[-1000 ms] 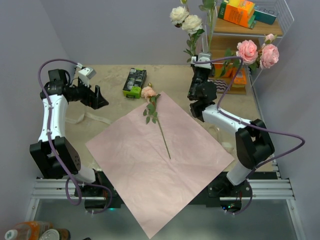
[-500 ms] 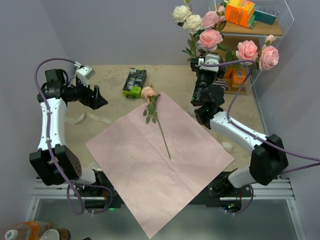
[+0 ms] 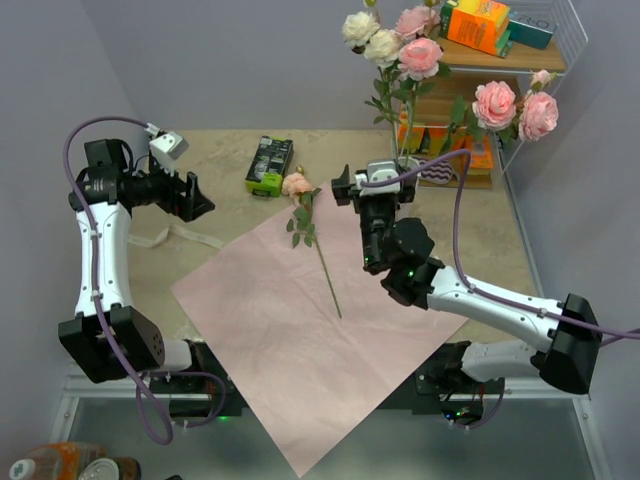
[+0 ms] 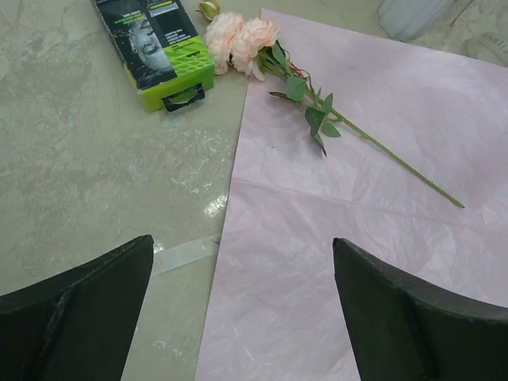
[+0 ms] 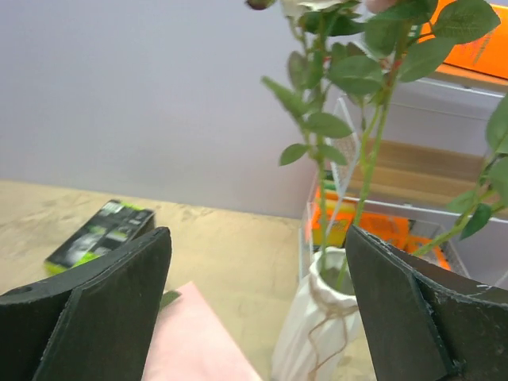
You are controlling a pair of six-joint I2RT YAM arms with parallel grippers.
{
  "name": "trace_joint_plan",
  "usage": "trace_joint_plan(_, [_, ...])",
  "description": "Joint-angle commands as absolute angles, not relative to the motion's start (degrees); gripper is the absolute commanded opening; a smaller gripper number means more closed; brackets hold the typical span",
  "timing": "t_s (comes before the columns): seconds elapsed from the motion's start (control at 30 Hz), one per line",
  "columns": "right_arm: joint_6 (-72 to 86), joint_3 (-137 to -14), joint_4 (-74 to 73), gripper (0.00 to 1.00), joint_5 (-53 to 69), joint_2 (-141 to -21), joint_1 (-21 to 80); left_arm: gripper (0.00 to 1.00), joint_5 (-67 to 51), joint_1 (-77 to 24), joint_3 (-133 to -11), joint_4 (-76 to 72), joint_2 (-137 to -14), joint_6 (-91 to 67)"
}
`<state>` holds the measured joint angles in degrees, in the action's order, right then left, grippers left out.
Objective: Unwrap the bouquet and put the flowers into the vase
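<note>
Plainly, both my pairs of jaws stand wide apart and hold nothing. My right gripper (image 3: 368,190) hangs above the far edge of the pink paper (image 3: 300,330), tipped up toward the vase (image 5: 313,325), so its wrist camera looks straight at the green stems rising from the neck. I judge it is backing away from the vase after letting go of a stem there. The flowers (image 3: 420,55) in the vase stand upright, leaning a little outward, since the narrow neck pinches them at the base.

One flower (image 3: 318,250) lies flat on the spread paper, its bloom off the far edge beside the green box (image 3: 268,165). It is not yet in the vase. My left gripper (image 3: 195,195) hovers off to the side, above the ribbon (image 3: 170,235) on the table, well apart from that stem and clear of my right arm's reach.
</note>
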<state>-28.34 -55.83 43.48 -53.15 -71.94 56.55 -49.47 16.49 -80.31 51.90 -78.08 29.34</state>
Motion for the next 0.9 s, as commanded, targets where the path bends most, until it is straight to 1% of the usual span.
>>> trace_joint_plan(0.0, [-21.7, -58.0, 30.5, 0.95, -55.6, -70.0, 62.0, 0.99, -48.3, 17.0, -82.3, 50.8, -76.3, 26.1])
trace_joint_plan(0.03, [-19.1, -59.7, 25.8, 0.95, -54.8, -70.9, 62.3, 0.99, -48.0, 17.0, -82.3, 50.7, -76.3, 25.6])
trace_joint_plan(0.07, [-13.2, -63.9, 16.0, 0.95, -54.1, -74.1, 62.4, 0.99, -48.0, 17.0, -82.1, 50.8, -75.9, 25.4])
trace_joint_plan(0.1, [-10.8, -65.5, 12.3, 0.95, -51.6, -75.7, 62.4, 0.99, -48.2, 17.0, -81.9, 50.7, -75.6, 25.2])
trace_joint_plan(0.2, [-5.7, -69.3, 4.4, 0.94, -47.6, -82.9, 62.0, 0.99, -48.8, 17.0, -80.8, 50.5, -74.3, 24.9])
trace_joint_plan(0.23, [-4.7, -70.2, 3.0, 0.92, -43.9, -84.4, 61.5, 0.99, -48.8, 17.0, -80.7, 50.3, -74.1, 24.7])
trace_joint_plan(0.3, [-0.5, -72.8, -1.1, 0.9, -41.6, -89.3, 60.2, 0.99, -48.4, 17.0, -80.7, 50.5, -73.8, 24.9])
trace_joint_plan(0.37, [4.1, -74.1, -2.5, 0.85, -38.9, -91.8, 58.3, 0.99, -48.1, 17.0, -80.9, 51.1, -73.8, 25.5])
trace_joint_plan(0.57, [12.4, -80.1, -8.5, 0.8, -30.7, -100.0, 52.7, 0.99, -47.0, 16.9, -80.7, 51.3, -73.7, 26.7])
trace_joint_plan(0.87, [15.5, -80.3, -7.1, 0.75, -26.8, -109.2, 49.4, 0.99, -47.1, 17.0, -79.5, 50.4, -74.4, 27.2])
